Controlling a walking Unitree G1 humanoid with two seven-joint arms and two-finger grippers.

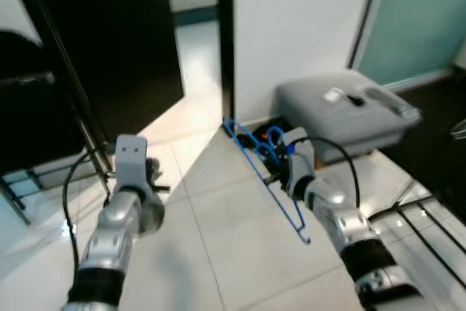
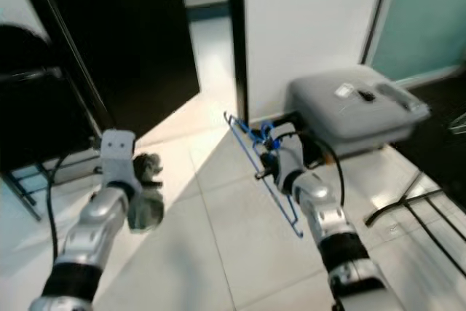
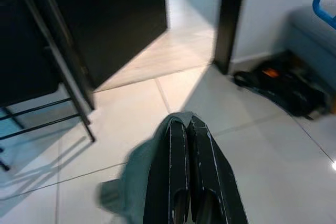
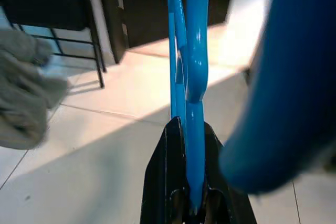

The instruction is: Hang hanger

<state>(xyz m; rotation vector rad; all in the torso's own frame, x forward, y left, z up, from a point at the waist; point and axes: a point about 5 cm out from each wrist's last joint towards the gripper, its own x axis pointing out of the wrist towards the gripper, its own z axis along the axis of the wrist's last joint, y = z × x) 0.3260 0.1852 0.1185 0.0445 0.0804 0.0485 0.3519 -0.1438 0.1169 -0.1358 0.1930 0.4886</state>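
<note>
A: Two arms are raised above the tiled floor [image 1: 218, 253]. Which step?

B: Carrying. The right gripper [image 4: 188, 124] clamps the blue hanger [image 1: 266, 180]; the left gripper [image 3: 188, 129] is closed on a grey cloth. Next, I think, find a rail.

Glossy blue plastic hanger [image 4: 193, 51], shiny pale floor tiles [image 1: 240, 245], matt grey plastic box [image 1: 342, 111], silver metal arms.

Silver arms [image 1: 120, 227], black cuff bands, looping black cables, long black gripper fingers [image 3: 181, 166].

Grey lidded box [image 1: 346, 113] by white wall [image 1: 291, 27]; black metal rack [image 1: 36, 143].
</note>
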